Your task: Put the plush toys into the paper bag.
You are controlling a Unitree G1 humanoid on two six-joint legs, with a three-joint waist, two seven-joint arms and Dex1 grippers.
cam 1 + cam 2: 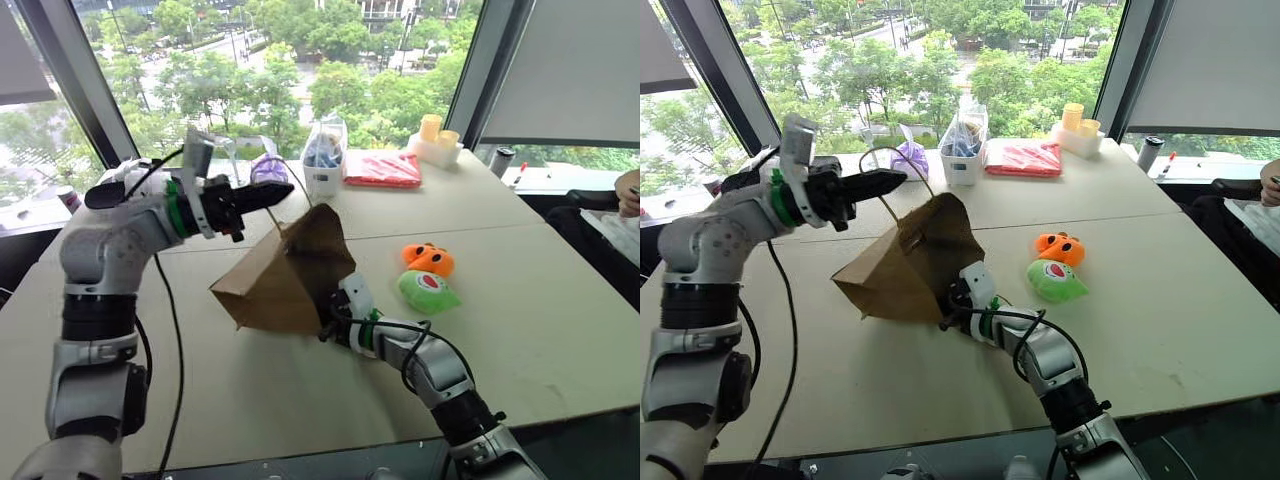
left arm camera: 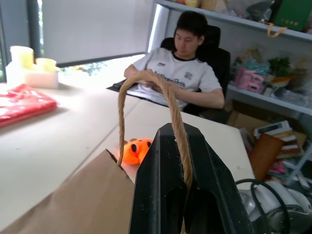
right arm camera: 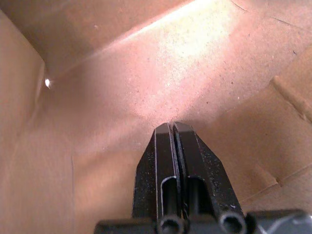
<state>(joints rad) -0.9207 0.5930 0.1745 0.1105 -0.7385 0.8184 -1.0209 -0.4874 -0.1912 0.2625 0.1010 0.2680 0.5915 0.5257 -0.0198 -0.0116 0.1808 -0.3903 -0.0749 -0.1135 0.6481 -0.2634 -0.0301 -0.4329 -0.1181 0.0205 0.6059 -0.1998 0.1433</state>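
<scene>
The brown paper bag lies tilted on the table with one side pulled up. Its beige cord handle runs between the fingers of my left gripper, which is shut on it above the bag. My right gripper is inside the bag's mouth, shut with nothing between its fingers and brown paper all around it. The orange plush toy and the green plush toy lie side by side on the table, right of the bag and apart from both grippers.
At the back of the table by the window stand a purple tied pouch, a clear container, a flat red packet and yellow cups. A person sits beyond the table's right side.
</scene>
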